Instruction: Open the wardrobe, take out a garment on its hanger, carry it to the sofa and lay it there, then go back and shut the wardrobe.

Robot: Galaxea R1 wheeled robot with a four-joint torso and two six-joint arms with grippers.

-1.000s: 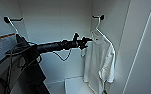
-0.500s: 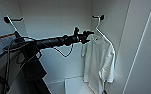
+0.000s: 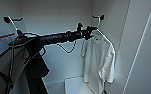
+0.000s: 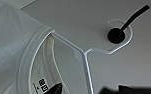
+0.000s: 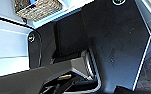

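Wardrobe point(image 3: 131, 37) is open, white interior showing in the head view. The garment point(image 3: 98, 60), a white tee, hangs on the hanger point(image 3: 99, 32) at the right side of the interior, hook looped over a dark peg point(image 3: 101, 17) on the right side wall. A black tee point(image 3: 36, 65) hangs at the other side, well apart. Left arm reaches across w/ the left gripper point(image 3: 90, 30) up by the hanger's neck, right at the collar; whether it's touching the wire yet can't be told, and the jaws can't be made out as apart or together from any view. Left wrist view looks up at the hanger's thin white stem and the hook around the peg, collar of the shirt just beside it w/ a care label inside. Right wrist view gives mostly the robot's own dark body plus a wicker basket point(image 5: 37, 8) on a pale shelf; right jaws also can't tell. Handling, as a judgement: shirt is light and limp, will swing and drape, could slide off a shoulder if the hanger tips, so keep it level. Hanger looks thin, stiff but prob. a bit springy and slick. Best hold is the stem just under the hook, above the collar, not the cloth; then needs a lift up and off the peg before pulling out.
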